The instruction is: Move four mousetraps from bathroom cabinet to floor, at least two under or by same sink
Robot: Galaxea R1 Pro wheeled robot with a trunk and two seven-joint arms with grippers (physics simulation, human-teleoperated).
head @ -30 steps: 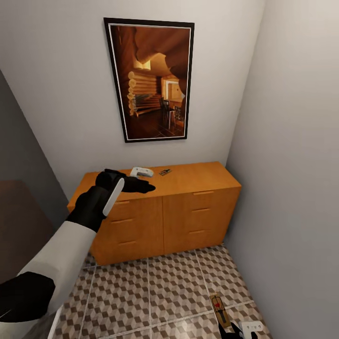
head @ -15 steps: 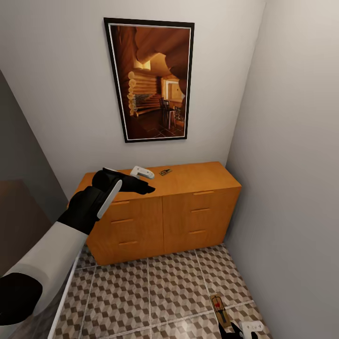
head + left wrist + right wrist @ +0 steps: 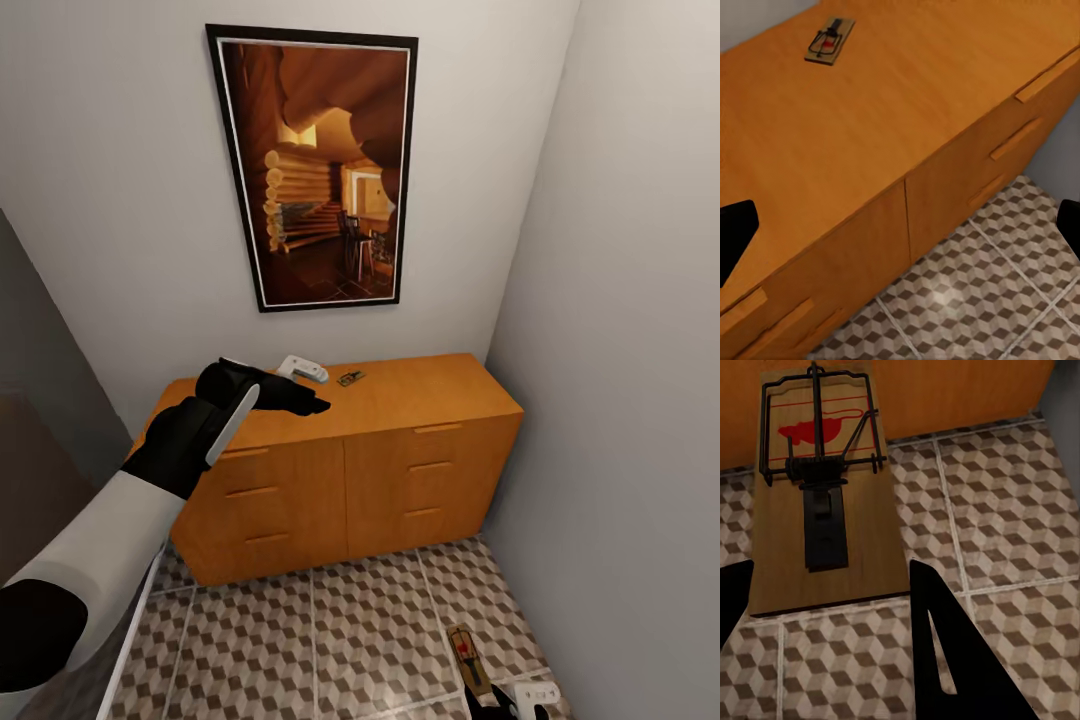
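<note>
Reaching for the cabinet-top mousetrap (image 3: pixel 829 40)

Your left gripper (image 3: pixel 900 232) is spread wide above the cabinet (image 3: pixel 400 470); your right gripper (image 3: pixel 825 600) holds another trap (image 3: pixel 825 502) low, ready for the floor (image 3: pixel 330 640).

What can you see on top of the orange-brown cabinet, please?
On the cabinet top lies one mousetrap; the left gripper hovers over it, covering part of the surface.

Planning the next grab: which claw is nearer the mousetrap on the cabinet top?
Left. The left claw hovers over the cabinet top, just short of that mousetrap. The right claw is low by the floor, holding another mousetrap.
</note>
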